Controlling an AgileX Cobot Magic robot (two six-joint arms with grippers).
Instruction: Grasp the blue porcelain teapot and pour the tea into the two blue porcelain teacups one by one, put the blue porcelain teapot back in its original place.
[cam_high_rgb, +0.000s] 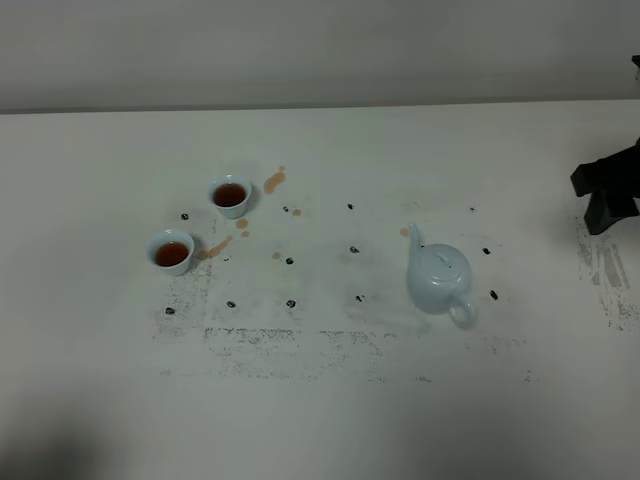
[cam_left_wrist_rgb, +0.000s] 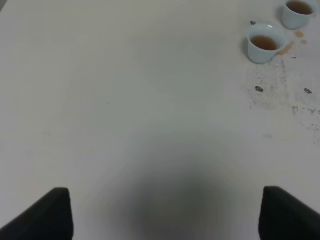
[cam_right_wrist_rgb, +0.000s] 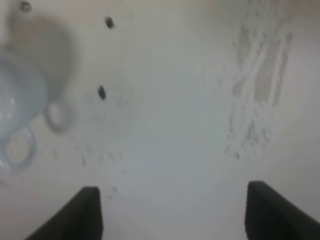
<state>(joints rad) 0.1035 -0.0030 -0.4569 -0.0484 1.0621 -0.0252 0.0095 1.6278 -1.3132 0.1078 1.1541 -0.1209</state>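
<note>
- Two small pale-blue shiny cups with no handles stand on the left part of the white table (cam_high_rgb: 320, 420). The nearer cup (cam_high_rgb: 171, 251) is a bit more to the left, and the farther cup (cam_high_rgb: 230, 195) is just beside it, a little to the right. They do not touch.
- Both cups have brown tea inside. In the left wrist view the same two cups show up far off, the nearer cup (cam_left_wrist_rgb: 264, 43) and the farther cup (cam_left_wrist_rgb: 299, 12) at the edge.
- Brown tea splashes (cam_high_rgb: 274, 181) lie on the table close to the cups, to their right.
- Small dark marks (cam_high_rgb: 290, 261) dot the middle of the table, and scuffed grey patches (cam_high_rgb: 270, 340) lie nearer the front.
- The left gripper (cam_left_wrist_rgb: 165, 212) hangs over bare table, well apart from the cups. Its two dark fingers (cam_left_wrist_rgb: 47, 215) are spread wide with nothing between them.
- The big pale-blue round china teapot (cam_high_rgb: 438, 279) stands upright on the right part of the table, well apart from the cups. Its lid is on, its spout points to the far side and its loop handle points to the near side.
- The right gripper (cam_right_wrist_rgb: 172, 212) is near the teapot (cam_right_wrist_rgb: 17, 100) but does not touch it. Its fingers (cam_right_wrist_rgb: 275, 210) are spread wide and hold nothing. In the high view it (cam_high_rgb: 607, 190) sits at the far right edge of the picture.
</note>
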